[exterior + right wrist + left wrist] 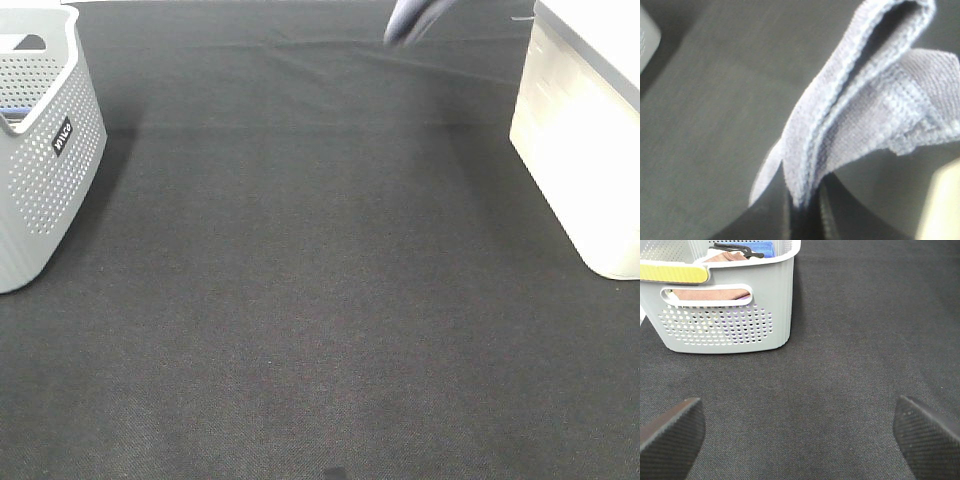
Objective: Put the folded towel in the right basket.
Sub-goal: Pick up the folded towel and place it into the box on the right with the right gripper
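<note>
The folded towel (pixel 860 105) is pale lavender and hangs pinched in my right gripper (pixel 805 212), which is shut on its edge. In the exterior high view only the towel's lower end (pixel 405 22) shows, at the top edge, held in the air left of the right basket (pixel 580 150); the gripper itself is out of frame there. The right basket is white, and part of it shows in the right wrist view (pixel 942 205). My left gripper (pixel 800 437) is open and empty, well above the dark mat, with both fingers (pixel 670 435) apart.
A grey perforated basket (pixel 40 170) stands at the left edge and holds several folded cloths; it shows in the left wrist view (pixel 725 315) ahead of the left gripper. A dark mat (pixel 320 300) covers the table between the baskets.
</note>
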Controlling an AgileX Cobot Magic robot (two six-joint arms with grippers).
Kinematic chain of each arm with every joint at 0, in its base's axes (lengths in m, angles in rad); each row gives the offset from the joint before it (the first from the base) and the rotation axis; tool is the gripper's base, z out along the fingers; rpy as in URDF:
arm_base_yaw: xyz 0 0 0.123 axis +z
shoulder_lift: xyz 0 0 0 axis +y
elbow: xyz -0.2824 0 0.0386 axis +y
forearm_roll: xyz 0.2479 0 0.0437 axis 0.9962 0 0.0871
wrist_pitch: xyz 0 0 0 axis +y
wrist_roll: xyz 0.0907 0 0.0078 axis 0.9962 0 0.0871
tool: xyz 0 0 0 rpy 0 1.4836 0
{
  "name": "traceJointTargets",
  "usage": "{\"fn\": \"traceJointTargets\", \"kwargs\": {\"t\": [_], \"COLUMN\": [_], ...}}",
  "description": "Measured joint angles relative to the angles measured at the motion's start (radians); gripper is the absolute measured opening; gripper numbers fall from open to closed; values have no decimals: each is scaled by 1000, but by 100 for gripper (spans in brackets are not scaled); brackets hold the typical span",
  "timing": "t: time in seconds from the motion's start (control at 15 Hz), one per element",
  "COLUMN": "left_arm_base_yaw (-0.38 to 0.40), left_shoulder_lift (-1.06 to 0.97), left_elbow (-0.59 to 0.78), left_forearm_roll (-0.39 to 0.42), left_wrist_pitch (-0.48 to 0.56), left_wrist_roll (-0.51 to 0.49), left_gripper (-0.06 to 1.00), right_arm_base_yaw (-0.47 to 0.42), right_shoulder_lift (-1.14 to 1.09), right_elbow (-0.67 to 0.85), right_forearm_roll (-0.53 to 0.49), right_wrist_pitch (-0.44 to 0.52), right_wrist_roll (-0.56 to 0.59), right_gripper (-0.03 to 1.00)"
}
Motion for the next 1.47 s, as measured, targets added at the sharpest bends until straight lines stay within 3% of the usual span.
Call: {"fn": "traceJointTargets", "kwargs": {"t": [0.33,0.53,0.87,1.07,1.2,1.47], "left_arm_base_yaw": [0,0,0,0,0,0], "left_shoulder_lift": [0,0,0,0,0,0], "left_elbow": [0,0,0,0,0,0], "left_forearm_roll": [0,0,0,0,0,0], "left_wrist_pitch": [0,0,0,0,0,0], "left_wrist_roll": [0,0,0,0,0,0], "left_gripper": [97,97,97,97,97,97], "right_arm_base_yaw": [-220,-342,-449,-522,-551,-555], "right_shoulder_lift": [-77,-105,-96,-21,20,33], "right_elbow": [7,91,240,273,276,276], "right_forearm_roll": [-15,-16,2,98,139,129], "right_wrist_pitch": [0,0,1,-1,-1,-1], "right_wrist_roll": [23,24,24,28,30,54], "right_gripper": [7,7,7,7,16,65]}}
